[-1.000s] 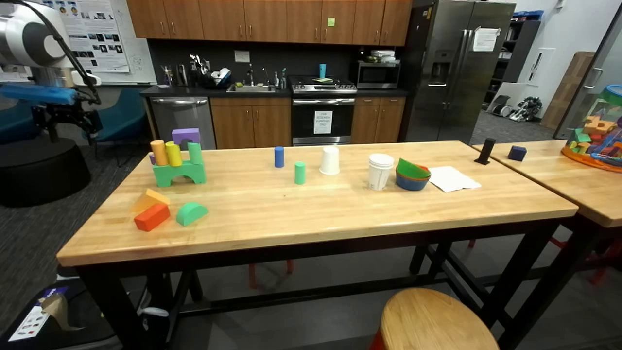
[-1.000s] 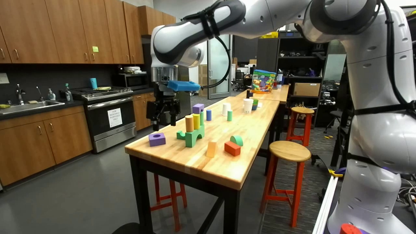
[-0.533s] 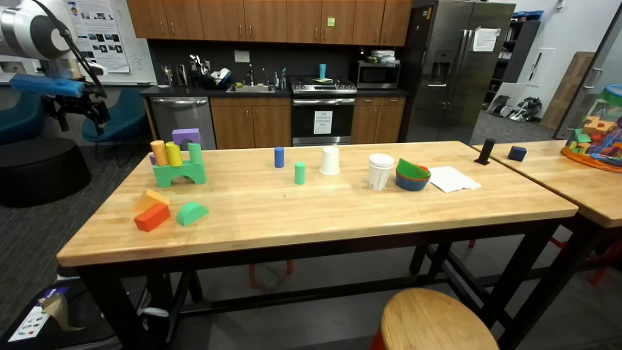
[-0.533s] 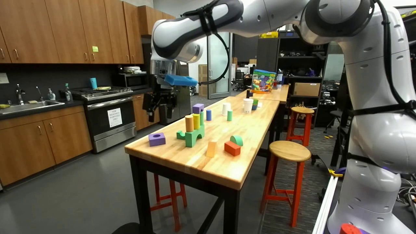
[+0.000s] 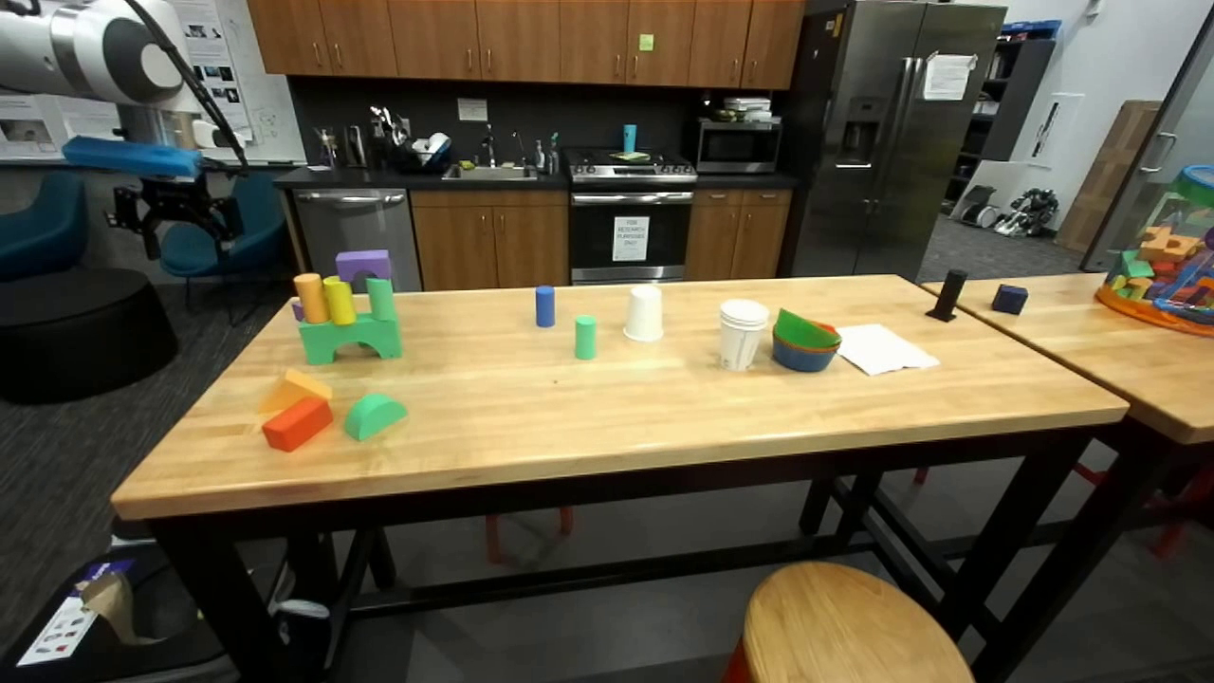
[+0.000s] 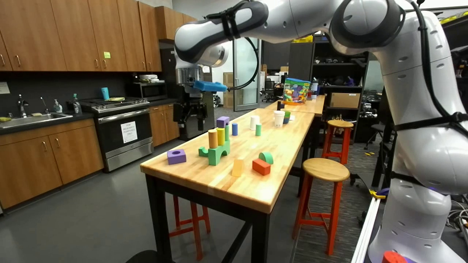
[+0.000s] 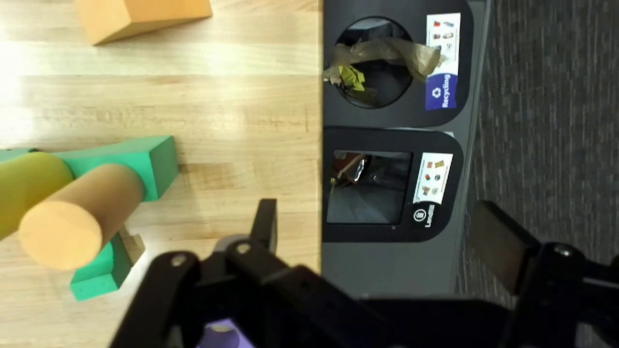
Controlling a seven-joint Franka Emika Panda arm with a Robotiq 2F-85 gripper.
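Kitchen [image 5: 569, 123], wooden table [image 5: 569, 417], blocks [image 5: 351, 332], gripper [image 5: 188, 245] (seemingly past edge [image 7: 319, 145])

Over the last second, the gripper [image 5: 188, 247] has risen and shifted rightward in both exterior views

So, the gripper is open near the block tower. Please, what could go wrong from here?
Two risks, in my judgement. The open gripper hangs near the orange cylinder, which stands upright on the green arch, so a sideways touch could topple it. Also, the purple block with the hole lies close to the edge of the table; a stray push might send it off.
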